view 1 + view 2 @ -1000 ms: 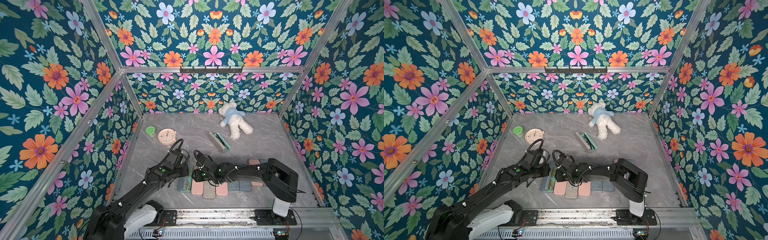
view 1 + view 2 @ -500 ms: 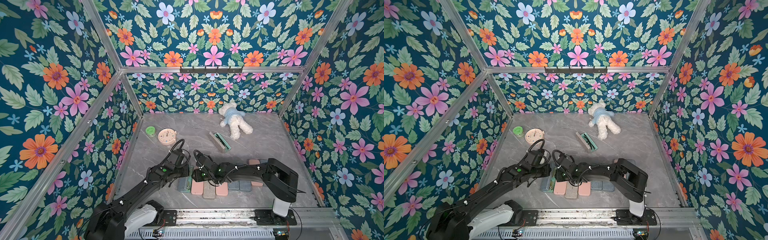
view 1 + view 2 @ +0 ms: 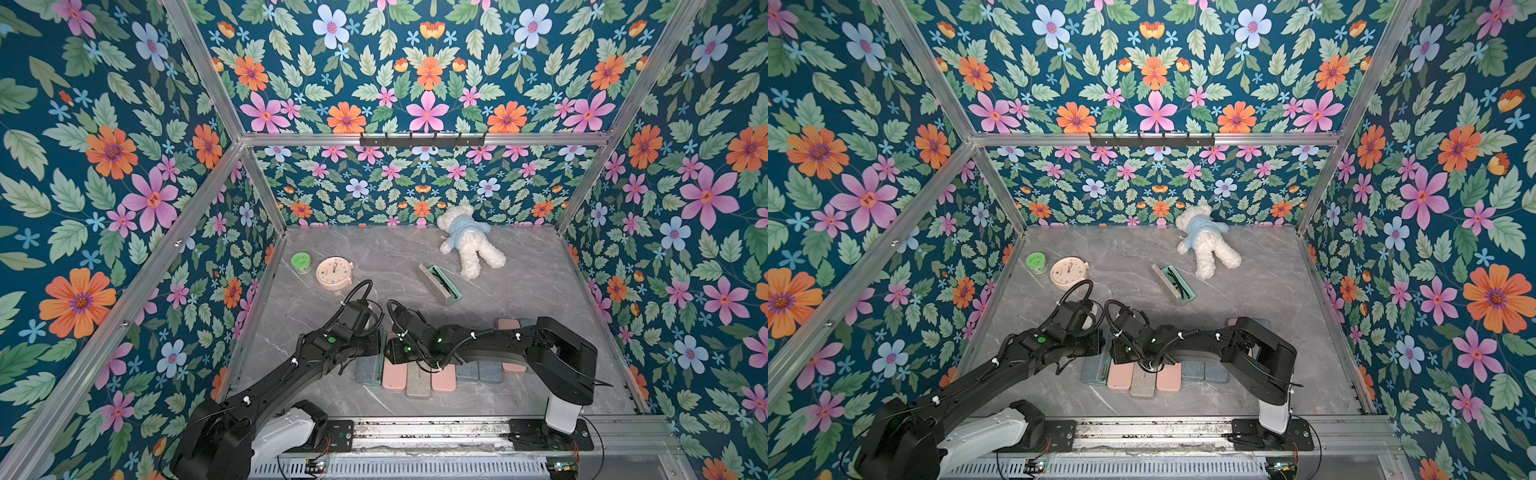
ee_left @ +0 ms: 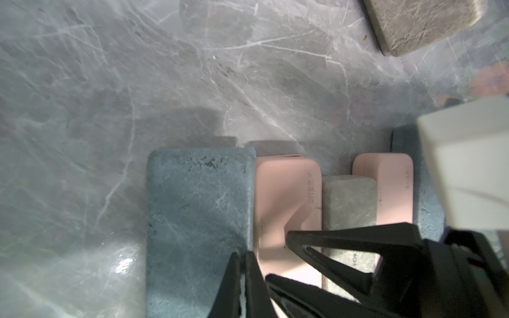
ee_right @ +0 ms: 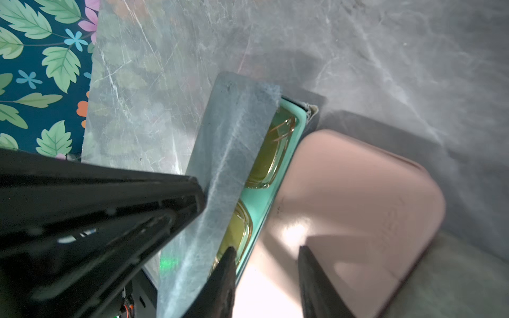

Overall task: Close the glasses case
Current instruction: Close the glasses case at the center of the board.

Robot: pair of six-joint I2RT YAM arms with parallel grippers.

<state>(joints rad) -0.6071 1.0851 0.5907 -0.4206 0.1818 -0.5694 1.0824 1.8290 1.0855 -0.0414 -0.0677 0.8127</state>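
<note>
The blue-grey glasses case (image 3: 368, 372) lies at the left end of a row of cases near the front, also in the other top view (image 3: 1092, 370). Its lid (image 5: 228, 154) stands half raised over a mint tray (image 5: 275, 176) holding yellow-lensed glasses (image 5: 271, 154). My left gripper (image 4: 242, 254) is shut, its tip pressed against the lid's outer face. My right gripper (image 5: 266, 249) is open and holds nothing. One of its fingers is over the tray's rim, the other over the neighbouring pink case (image 5: 358, 206). In both top views the two wrists hide the grippers.
Closed pink, grey and blue cases (image 3: 417, 384) fill the row to the right. A second open case (image 3: 439, 283) with black glasses lies mid-table, near a teddy bear (image 3: 469, 243). A pink clock (image 3: 334, 272) and green tub (image 3: 301, 262) sit at the back left.
Slightly less of the mint inside shows beside the left gripper than a second ago. Both arms hold almost the same place.
</note>
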